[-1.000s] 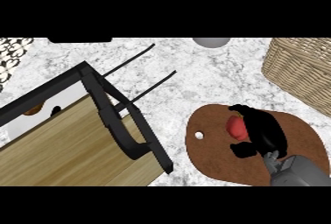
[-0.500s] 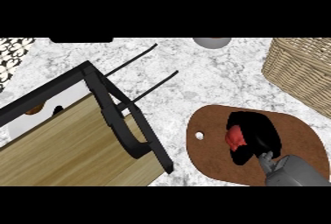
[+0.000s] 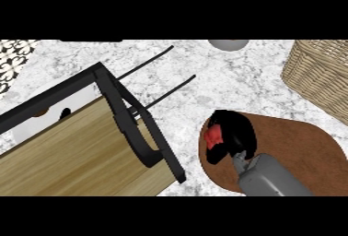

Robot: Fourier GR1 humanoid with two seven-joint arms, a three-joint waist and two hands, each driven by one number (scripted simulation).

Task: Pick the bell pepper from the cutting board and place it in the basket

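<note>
One white-and-grey marbled counter [image 3: 224, 78] carries everything. One black-framed wooden tray [image 3: 68, 152] fills lower left. One woven wicker basket [image 3: 319, 73] sits at upper right, well apart from the hand. One brown oval cutting board [image 3: 299, 143] lies lower right. One grey right forearm [image 3: 272, 177] enters from below; its black right hand [image 3: 234, 133] curls round one red bell pepper [image 3: 213, 137] at the board's left edge. One grey round object [image 3: 228, 44] at top edge.

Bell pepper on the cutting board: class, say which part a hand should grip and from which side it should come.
Grip the pepper round its rounded body, coming from above and from the board's near right, as the right hand does now: its fingers curl over the pepper, leaving only its left face showing. The basket stands far right, so that approach likely leaves a free lift towards it.
</note>
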